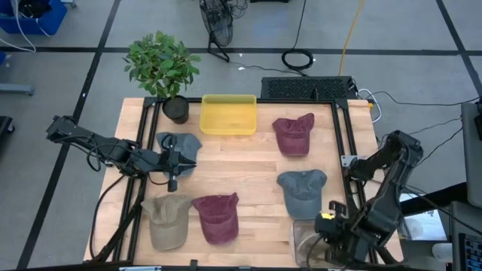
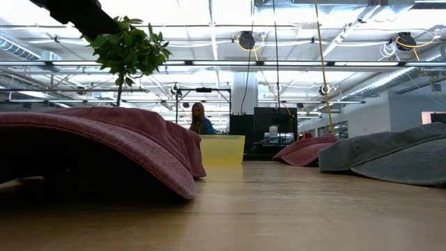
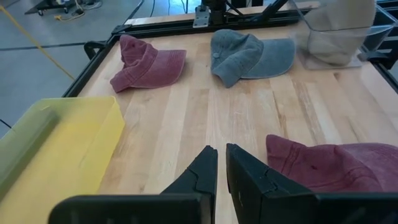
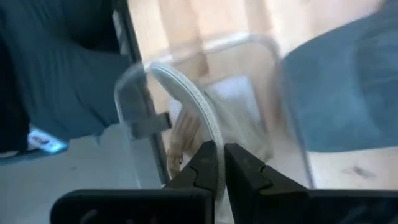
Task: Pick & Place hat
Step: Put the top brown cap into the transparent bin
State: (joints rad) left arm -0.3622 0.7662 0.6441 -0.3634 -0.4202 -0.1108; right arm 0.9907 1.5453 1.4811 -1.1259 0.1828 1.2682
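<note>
The worktop is pale wood in narrow glued strips, smooth with a soft sheen, framed by matt black metal rails. The caps are washed cotton-like cloth, matt and slightly fuzzy: two maroon caps, two grey-blue caps and a khaki cap. The yellow bin is translucent plastic, smooth and faintly glossy. The clear container is transparent glossy plastic. The left gripper looks like matt black moulded plastic.

five caps and a yellow bin on the table.
</note>
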